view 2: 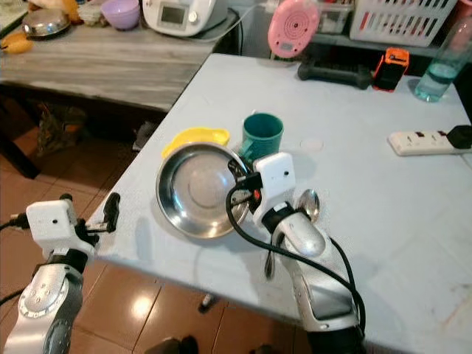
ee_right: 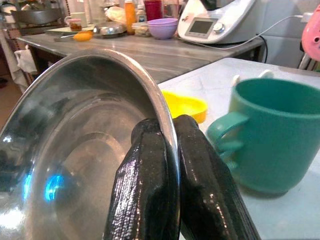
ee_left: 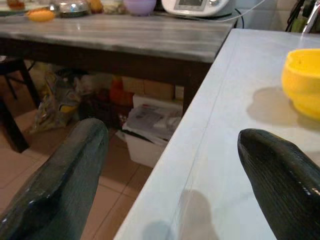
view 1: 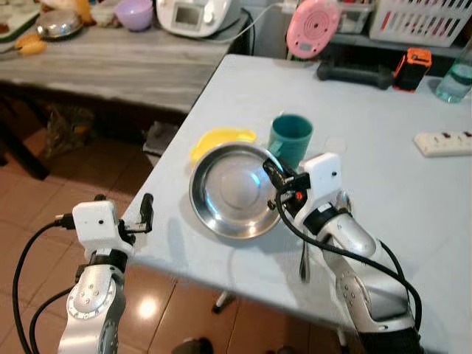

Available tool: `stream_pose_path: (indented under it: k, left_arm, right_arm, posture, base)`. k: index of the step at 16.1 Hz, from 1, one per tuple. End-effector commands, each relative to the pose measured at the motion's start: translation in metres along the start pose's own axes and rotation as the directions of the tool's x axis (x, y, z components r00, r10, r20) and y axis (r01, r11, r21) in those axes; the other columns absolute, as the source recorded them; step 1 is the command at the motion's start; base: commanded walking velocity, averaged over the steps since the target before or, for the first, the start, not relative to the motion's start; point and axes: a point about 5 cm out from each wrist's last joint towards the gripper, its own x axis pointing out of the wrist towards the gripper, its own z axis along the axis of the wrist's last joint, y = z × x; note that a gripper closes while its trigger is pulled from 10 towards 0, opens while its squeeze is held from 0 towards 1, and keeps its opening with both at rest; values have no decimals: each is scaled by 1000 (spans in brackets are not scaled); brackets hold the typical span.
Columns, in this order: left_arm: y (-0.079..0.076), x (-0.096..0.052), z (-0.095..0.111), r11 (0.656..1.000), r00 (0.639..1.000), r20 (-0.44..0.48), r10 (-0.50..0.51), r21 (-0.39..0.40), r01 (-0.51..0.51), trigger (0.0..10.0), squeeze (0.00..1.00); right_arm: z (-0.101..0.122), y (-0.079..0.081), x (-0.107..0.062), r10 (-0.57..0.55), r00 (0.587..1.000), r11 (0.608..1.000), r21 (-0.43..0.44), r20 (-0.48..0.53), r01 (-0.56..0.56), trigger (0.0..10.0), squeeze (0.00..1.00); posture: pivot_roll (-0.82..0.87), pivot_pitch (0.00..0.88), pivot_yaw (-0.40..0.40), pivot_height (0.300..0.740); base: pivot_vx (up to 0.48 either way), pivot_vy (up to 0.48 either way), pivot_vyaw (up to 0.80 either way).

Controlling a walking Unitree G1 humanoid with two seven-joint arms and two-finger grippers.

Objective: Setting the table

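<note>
A round steel plate is held above the pale blue table near its front left edge. My right gripper is shut on the plate's right rim; the right wrist view shows both fingers pinching the rim of the plate. A teal mug stands just behind the plate. A yellow bowl sits behind the plate's left side. A metal spoon lies by my right forearm. My left gripper hovers open at the table's left edge, holding nothing.
A white power strip, a plastic bottle, an orange-black device and a pink round gadget sit at the table's back. A grey counter with bowls and an appliance stands to the left. Tiled floor lies below.
</note>
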Motion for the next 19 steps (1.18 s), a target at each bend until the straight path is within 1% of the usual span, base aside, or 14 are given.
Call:
stream_pose_path:
  k: [1, 5, 6, 8, 14, 17, 19]
  left_arm:
    - [1, -2, -5, 1000, 1000, -27, 4, 15, -3, 10000, 0]
    - [1, -2, -5, 1000, 1000, -28, 0, 19, 1, 10000, 0]
    - [0, -2, -5, 1000, 1000, -21, -8, 26, 9, 10000, 0]
    - [0, -3, -4, 1000, 1000, -10, -16, 9, 16, 10000, 0]
    - [-1, -4, -6, 1000, 1000, -21, -21, -14, 21, 10000, 0]
    - [-1, -3, -7, 1000, 999, -24, -22, -14, 22, 10000, 0]
    - [-2, -3, -7, 1000, 999, -28, -28, -11, 28, 10000, 0]
  right_arm:
    - [1, 3, 1, 13, 1000, 1000, 1, 13, -13, 10000, 0]
    - [1, 3, 1, 12, 1000, 1000, -1, 15, -12, 10000, 0]
    - [1, 2, 1, 11, 1000, 1000, -2, 16, -11, 10000, 0]
    - [1, 2, 1, 11, 1000, 1000, -8, 17, -11, 10000, 0]
    - [1, -1, 0, -15, 1000, 1000, -19, 20, 15, 10000, 0]
    - [0, 0, 0, -14, 1000, 1000, -19, 15, 15, 10000, 0]
    - [0, 0, 1, -15, 1000, 1000, -18, 16, 15, 10000, 0]
  posture:
    - [-103, 104, 41, 740]
    - [-102, 100, 40, 740]
    - [-103, 99, 40, 740]
    - [-104, 100, 39, 740]
    - [-107, 106, 40, 740]
    - [-105, 106, 41, 740]
    - [-106, 107, 41, 740]
  base:
    - [-300, 0, 0]
    - [-285, 0, 0]
    - [0, 0, 0]
    - [0, 0, 0]
    - [0, 0, 0]
    - [0, 0, -552]
    - [0, 366, -572]
